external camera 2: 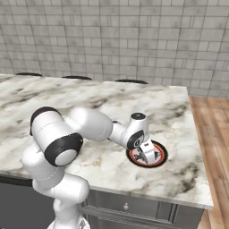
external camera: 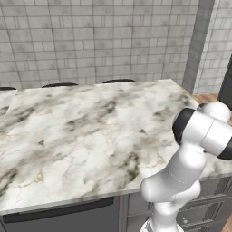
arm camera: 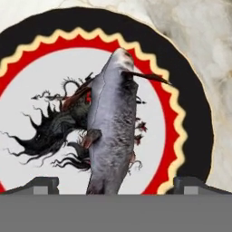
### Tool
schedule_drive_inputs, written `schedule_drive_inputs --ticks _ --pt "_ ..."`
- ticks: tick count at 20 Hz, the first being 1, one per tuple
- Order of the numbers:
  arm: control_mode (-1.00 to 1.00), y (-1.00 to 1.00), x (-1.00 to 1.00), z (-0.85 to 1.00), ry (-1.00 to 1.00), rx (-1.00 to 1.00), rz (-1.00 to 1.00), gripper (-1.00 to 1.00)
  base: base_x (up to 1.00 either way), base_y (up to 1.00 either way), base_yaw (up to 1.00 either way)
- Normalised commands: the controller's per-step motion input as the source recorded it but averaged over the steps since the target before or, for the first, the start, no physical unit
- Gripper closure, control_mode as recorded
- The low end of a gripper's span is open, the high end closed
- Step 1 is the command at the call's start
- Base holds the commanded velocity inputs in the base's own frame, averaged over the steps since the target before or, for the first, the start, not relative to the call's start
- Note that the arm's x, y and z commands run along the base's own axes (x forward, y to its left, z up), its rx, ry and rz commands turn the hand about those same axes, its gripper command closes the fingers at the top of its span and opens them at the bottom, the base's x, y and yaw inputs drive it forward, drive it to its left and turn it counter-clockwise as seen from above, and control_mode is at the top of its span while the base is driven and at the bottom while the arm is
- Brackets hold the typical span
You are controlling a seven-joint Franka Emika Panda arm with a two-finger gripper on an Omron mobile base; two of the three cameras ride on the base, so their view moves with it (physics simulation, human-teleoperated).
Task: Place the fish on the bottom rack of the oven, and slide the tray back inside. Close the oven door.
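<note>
Grey and silvery, the fish lies lengthwise across the white centre of a round plate, which has a black rim, a red ring with a cream scalloped edge, and a dark ink-like drawing under the fish. The plate sits on the marble counter close to its front edge, toward the right end. Directly above it hangs the gripper, jaws spread wide with one fingertip on each side of the fish's tail end, holding nothing. Grey tiled wall stands behind the counter
</note>
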Motion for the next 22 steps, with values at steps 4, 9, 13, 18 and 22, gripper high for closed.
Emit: schedule_drive_inputs --ticks 4,9,13,18,22 --pt "-1.0 -0.05 0.21 -0.19 0.0 0.02 0.0 -1.0 0.0 0.0 0.0" --pt "-1.0 -0.03 0.18 -0.22 0.0 0.01 0.0 -1.0 0.0 0.0 0.0" --pt "-1.0 0.0 0.1 -0.24 0.0 0.0 0.0 -1.0 0.0 0.0 0.0" --pt "-1.0 0.0 0.0 -0.25 -0.01 0.0 0.0 1.0 0.0 0.0 0.0" --pt "-1.0 0.0 -0.04 -0.04 -0.07 0.0 0.0 1.0 0.0 0.0 0.0"
